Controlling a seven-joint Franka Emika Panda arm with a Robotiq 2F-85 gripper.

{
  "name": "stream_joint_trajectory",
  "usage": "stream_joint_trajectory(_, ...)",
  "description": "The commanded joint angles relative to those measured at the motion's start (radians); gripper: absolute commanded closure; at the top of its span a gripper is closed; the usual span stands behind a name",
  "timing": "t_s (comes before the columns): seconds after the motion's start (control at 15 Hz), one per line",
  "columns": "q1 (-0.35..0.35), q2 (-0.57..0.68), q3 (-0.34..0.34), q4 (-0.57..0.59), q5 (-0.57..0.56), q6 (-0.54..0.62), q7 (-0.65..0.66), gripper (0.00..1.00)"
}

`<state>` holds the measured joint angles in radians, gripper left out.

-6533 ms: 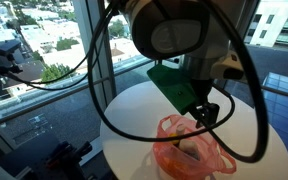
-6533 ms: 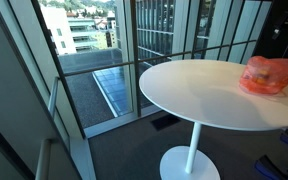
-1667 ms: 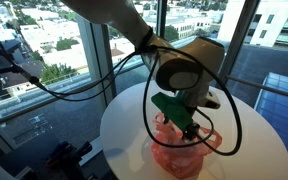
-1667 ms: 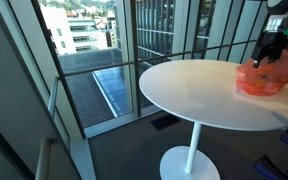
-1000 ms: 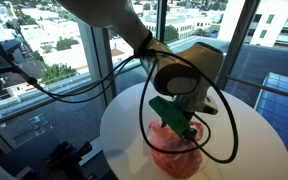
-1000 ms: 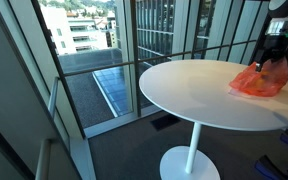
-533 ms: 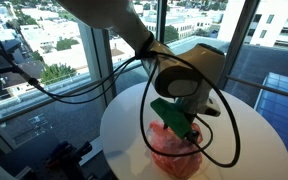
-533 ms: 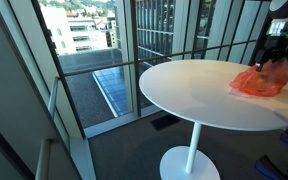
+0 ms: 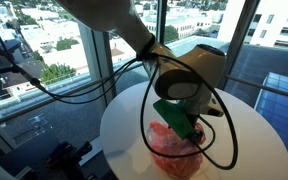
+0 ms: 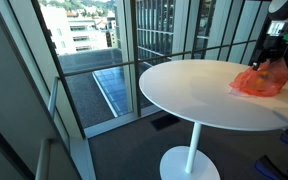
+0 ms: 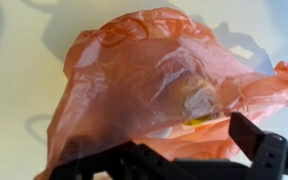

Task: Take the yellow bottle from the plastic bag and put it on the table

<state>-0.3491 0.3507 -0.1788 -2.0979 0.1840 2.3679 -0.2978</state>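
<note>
An orange plastic bag (image 11: 154, 80) lies on the round white table (image 9: 254, 150), and it shows in both exterior views (image 9: 179, 152) (image 10: 259, 80). Through the bag's thin film the wrist view shows a small patch of the yellow bottle (image 11: 194, 122); the remainder of the bottle is hidden. My gripper (image 11: 184, 152) hangs right over the bag, its dark fingers spread apart on either side of the bag's near part. In the exterior views the gripper (image 9: 191, 130) (image 10: 274, 55) sits at the bag's top. The fingers hold nothing that I can see.
The table's edge (image 10: 184, 110) drops to the floor on a single pedestal. Floor-to-ceiling windows (image 10: 94, 60) stand behind it. Black cables (image 9: 94, 80) loop from the arm around the gripper. Bare tabletop (image 10: 194, 85) lies beside the bag.
The gripper has come down from above the table onto the bag. The bag has flattened and shifted slightly. Over the last second almost nothing moves.
</note>
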Motion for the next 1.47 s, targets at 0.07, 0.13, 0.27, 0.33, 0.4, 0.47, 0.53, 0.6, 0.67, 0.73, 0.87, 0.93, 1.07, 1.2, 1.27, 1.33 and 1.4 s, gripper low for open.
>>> stream_joint_trajectory(0.07,0.006,-0.009,-0.005,-0.02,-0.007,0.028,0.031,0.0)
stream_joint_trajectory(0.13,0.007,-0.011,-0.006,-0.024,-0.009,0.03,0.034,0.0)
stream_joint_trajectory(0.27,0.006,-0.016,-0.007,-0.034,-0.01,0.031,0.035,0.0)
stream_joint_trajectory(0.33,0.006,-0.019,-0.008,-0.04,-0.011,0.032,0.037,0.0)
stream_joint_trajectory(0.4,0.007,-0.025,-0.008,-0.048,-0.011,0.033,0.038,0.0)
stream_joint_trajectory(0.47,0.007,-0.032,-0.008,-0.056,-0.011,0.033,0.036,0.0)
stream_joint_trajectory(0.53,0.007,-0.037,-0.008,-0.063,-0.011,0.034,0.035,0.0)
stream_joint_trajectory(0.6,0.008,-0.041,-0.008,-0.069,-0.012,0.035,0.035,0.0)
stream_joint_trajectory(0.67,0.008,-0.043,-0.008,-0.074,-0.012,0.035,0.035,0.0)
stream_joint_trajectory(0.73,0.008,-0.045,-0.009,-0.079,-0.012,0.036,0.035,0.0)
stream_joint_trajectory(0.87,0.009,-0.05,-0.009,-0.092,-0.012,0.039,0.033,0.0)
stream_joint_trajectory(0.93,0.009,-0.049,-0.008,-0.098,-0.012,0.043,0.033,0.0)
stream_joint_trajectory(1.07,0.011,-0.048,-0.009,-0.106,-0.014,0.057,0.035,0.0)
stream_joint_trajectory(1.2,0.011,-0.048,-0.008,-0.116,-0.015,0.078,0.036,0.08)
stream_joint_trajectory(1.27,0.012,-0.048,-0.008,-0.118,-0.014,0.085,0.036,0.26)
stream_joint_trajectory(1.33,0.013,-0.05,-0.008,-0.121,-0.016,0.094,0.038,0.34)
stream_joint_trajectory(1.4,0.014,-0.052,-0.007,-0.124,-0.016,0.101,0.039,0.44)
